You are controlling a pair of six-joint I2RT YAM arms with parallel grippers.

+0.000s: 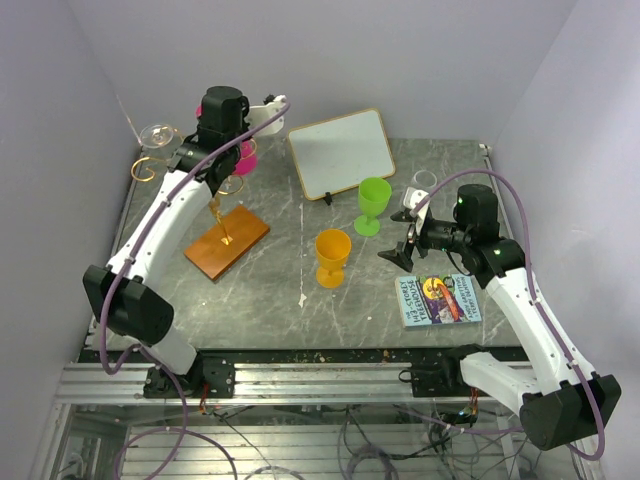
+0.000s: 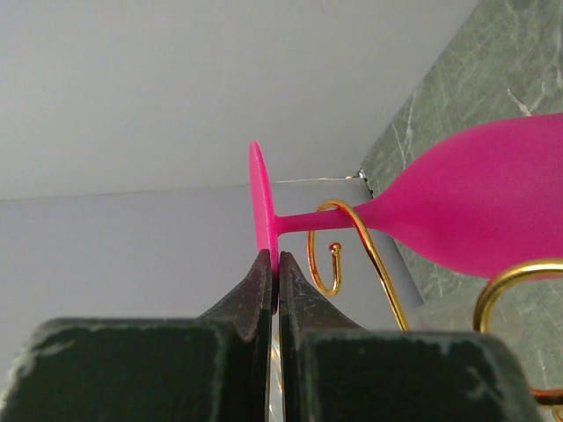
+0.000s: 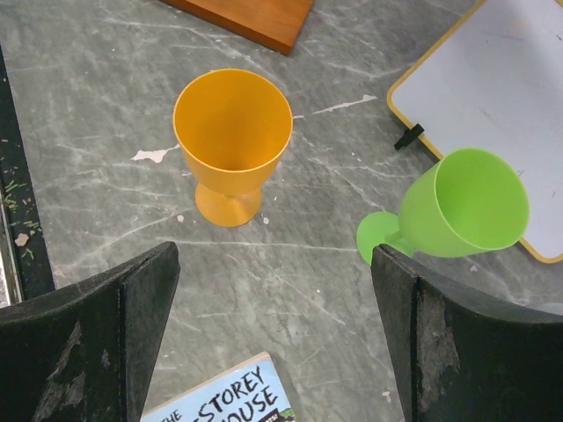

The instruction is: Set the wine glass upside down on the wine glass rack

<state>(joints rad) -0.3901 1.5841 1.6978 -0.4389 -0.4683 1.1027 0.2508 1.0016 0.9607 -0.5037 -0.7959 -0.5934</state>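
Left gripper (image 2: 273,260) pinches pink plastic wine glass (image 2: 475,198) by foot rim, stem at curl of our gold wire rack (image 2: 521,268), mid-frame; thin grip, we cd drop it. Right gripper (image 3: 274,259) gapes wide.

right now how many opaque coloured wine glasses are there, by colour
opaque pink wine glass: 1
opaque orange wine glass: 1
opaque green wine glass: 1
total: 3
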